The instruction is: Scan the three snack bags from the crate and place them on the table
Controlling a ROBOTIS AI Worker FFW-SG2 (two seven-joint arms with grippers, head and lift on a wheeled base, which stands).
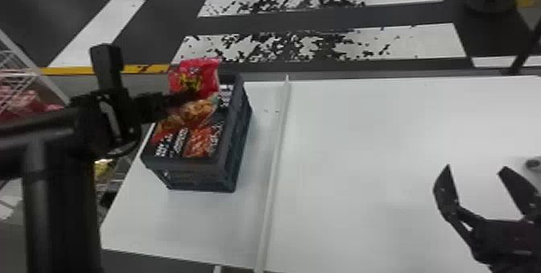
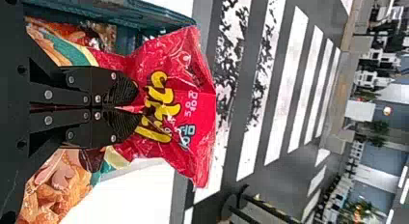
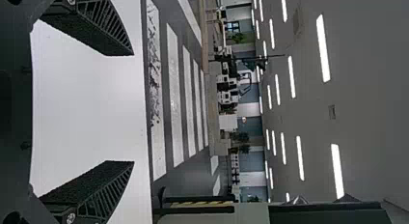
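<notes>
My left gripper (image 1: 189,96) is over the dark crate (image 1: 235,131), holding a red and orange snack bag (image 1: 197,75) at the crate's far part. In the left wrist view, the left gripper (image 2: 130,108) is shut on the red bag (image 2: 193,103), whose top spreads out past the fingertips. Other snack bags (image 1: 203,141) with dark packaging and orange food pictures lie in the crate. My right gripper (image 1: 475,171) stands open over the table's right side; in the right wrist view the right gripper (image 3: 130,108) has nothing between its widely parted fingers.
The white table (image 1: 362,139) has a raised strip (image 1: 275,151) running front to back, just right of the crate. A wire rack (image 1: 24,75) with red packages stands at the left. Beyond the table lies a striped floor.
</notes>
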